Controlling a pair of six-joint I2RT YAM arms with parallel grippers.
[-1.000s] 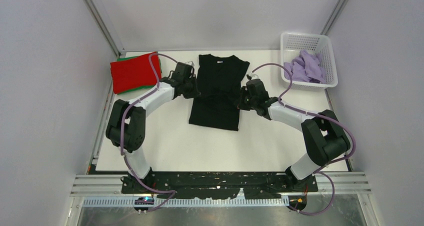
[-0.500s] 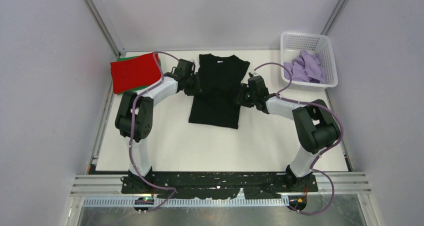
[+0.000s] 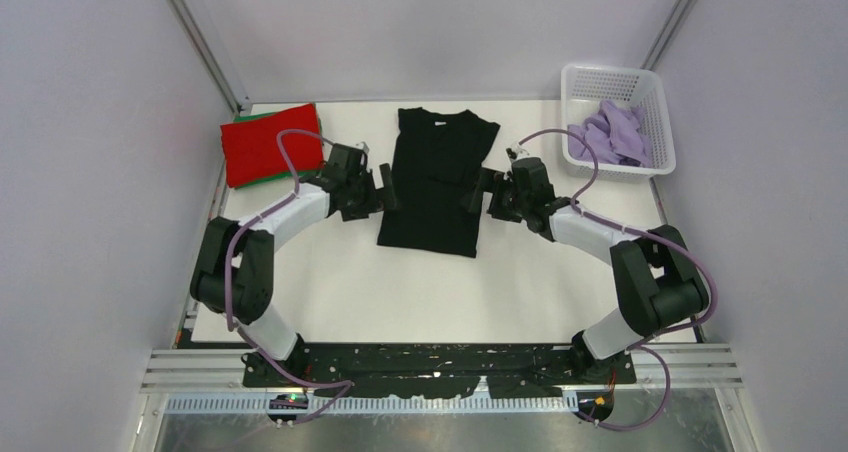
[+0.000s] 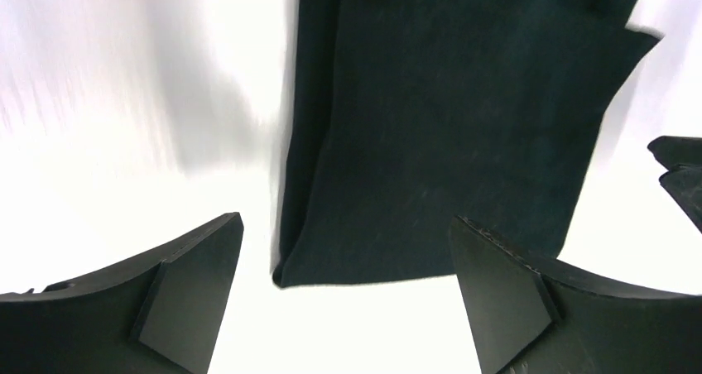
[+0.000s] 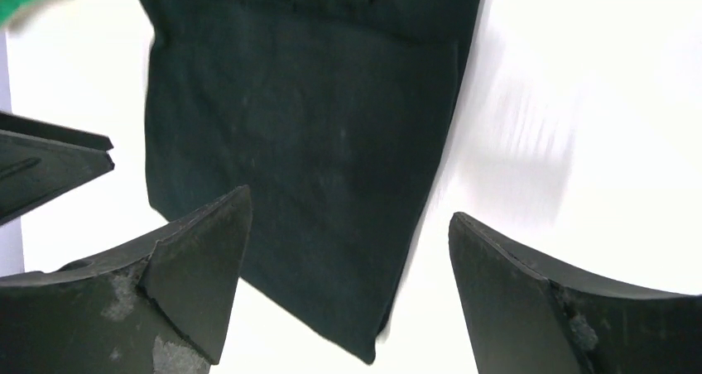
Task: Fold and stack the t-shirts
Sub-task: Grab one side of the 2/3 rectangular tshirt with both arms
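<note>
The black t-shirt (image 3: 437,184) lies flat mid-table, folded into a long narrow shape, with a small white tag (image 3: 440,122) at its collar. My left gripper (image 3: 386,195) is open just off the shirt's left edge, holding nothing. My right gripper (image 3: 477,191) is open just off the right edge, also holding nothing. In the left wrist view the left gripper (image 4: 345,221) has wide jaws framing a folded corner of the black t-shirt (image 4: 447,126). The right gripper (image 5: 350,204) stands just as wide over the black t-shirt (image 5: 306,126). A folded red t-shirt (image 3: 270,144) lies on a green one (image 3: 243,119) at back left.
A white basket (image 3: 612,72) at the back right holds a crumpled lavender t-shirt (image 3: 610,132). Grey walls close in both sides. White table shows in front of the black shirt. The other arm's fingers show at the edge of each wrist view.
Both grippers have opened and let go of the black shirt's folded sides. Each is at its own side of the shirt.
</note>
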